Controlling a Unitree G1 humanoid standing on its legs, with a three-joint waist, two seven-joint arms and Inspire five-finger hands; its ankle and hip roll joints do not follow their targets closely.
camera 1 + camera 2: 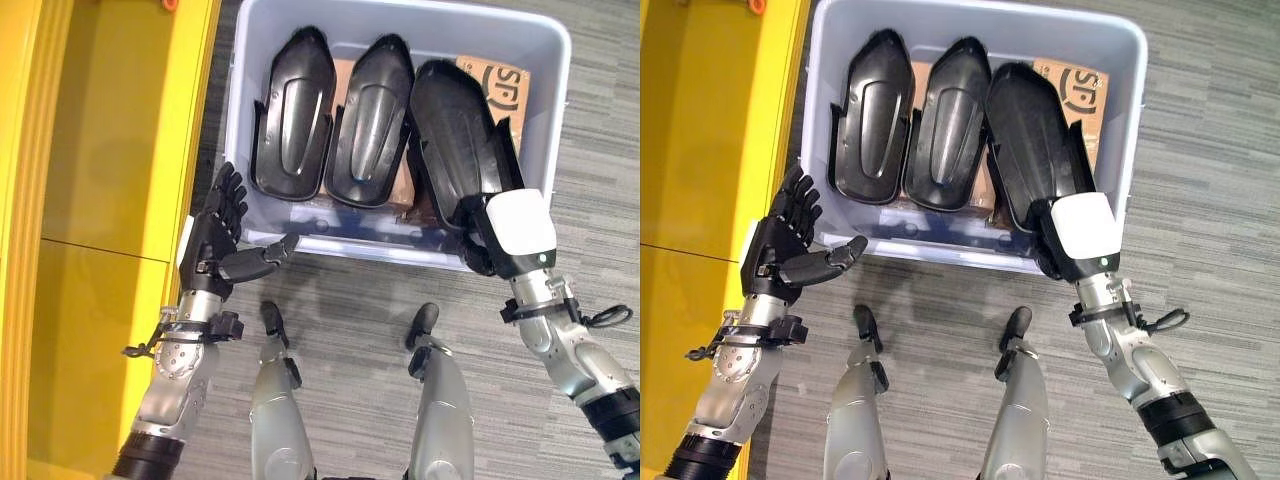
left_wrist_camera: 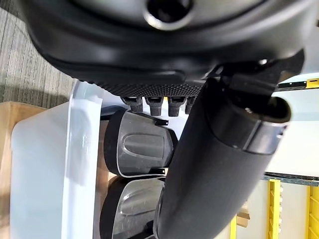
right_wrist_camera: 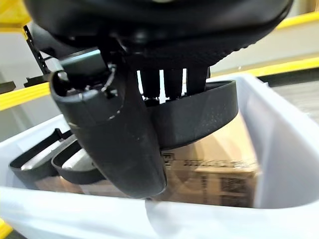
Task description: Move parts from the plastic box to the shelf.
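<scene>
Three black moulded parts lie side by side in the plastic box point(image 1: 560, 60), which stands on a brown support above the carpeted floor point(image 1: 350, 310) with brown cardboard packages point(image 1: 497, 82) under and beside them. The rightmost part point(image 1: 455, 135) sits tilted, its near end raised, and that seems to be because the right robot hand point(image 1: 500, 235) has it: the right wrist view shows the fingers point(image 3: 172, 82) curled over the part's rim with the thumb point(image 3: 114, 134) underneath, so the hand is clasped on that part and probably beginning to lift it out. The middle part point(image 1: 367, 125) and the left part point(image 1: 295, 115) rest flat with hollow sides up, untouched, packed close so they nest against each other. The left robot hand point(image 1: 222, 240) hangs just outside the box's near-left corner, fingers straight and thumb stretched toward the wall, released and holding nothing; it looks ready to support the long part once it clears the rim. The yellow shelf point(image 1: 100, 200) runs along the robot's left, close beside the box, which keeps the carry short.
</scene>
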